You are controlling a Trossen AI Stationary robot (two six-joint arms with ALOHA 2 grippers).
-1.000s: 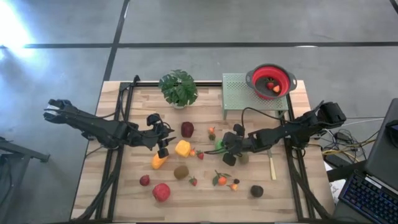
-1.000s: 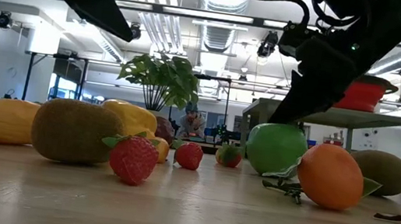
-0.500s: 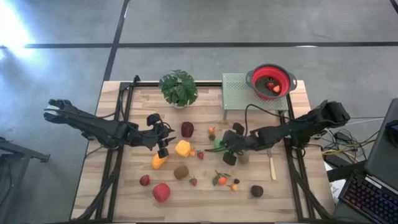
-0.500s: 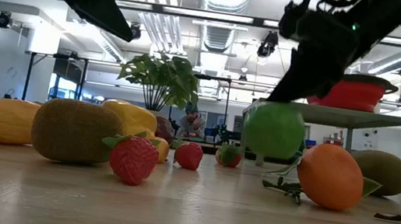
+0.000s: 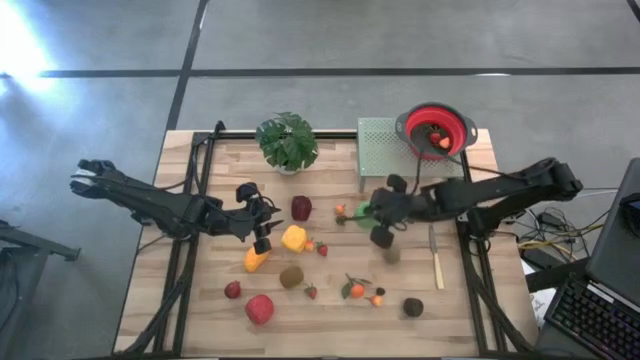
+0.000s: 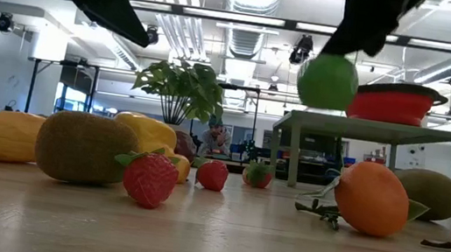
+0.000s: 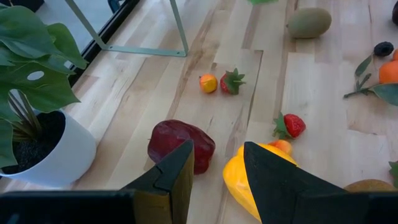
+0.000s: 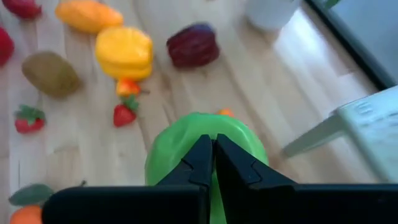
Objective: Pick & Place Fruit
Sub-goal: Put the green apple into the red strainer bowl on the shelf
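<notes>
My right gripper [image 5: 372,214] is shut on a round green fruit [image 6: 327,81] and holds it in the air, in front of the green rack [image 5: 385,146] that carries the red colander [image 5: 436,131]. The colander holds small red fruit. My left gripper [image 7: 216,177] is open and hovers left of centre, above a maroon fruit [image 7: 180,145] and a yellow pepper [image 7: 258,177]. Other fruits lie on the wood: a kiwi [image 5: 291,276], a red apple [image 5: 259,308], an orange with leaves [image 5: 355,290] and strawberries [image 5: 322,249]. My right gripper pinches the green fruit at its upper side [image 8: 186,140] between both fingers [image 8: 200,163], which stand nearly together. The fingers come from above, slanting down. The fruit hangs below them, lifted clear of the table, about level with the rack's top.
A potted plant [image 5: 287,142] stands at the far edge, left of the rack. A knife [image 5: 437,265] lies near the right rail. A dark fruit [image 5: 412,307] and a small maroon one [image 5: 232,290] sit near the front. Black rails run along both table sides.
My right gripper has risen and moved toward the far edge and the rack, staying shut. The green fruit has gone from resting on the table to lifted clear, up to the height of the rack's top.
</notes>
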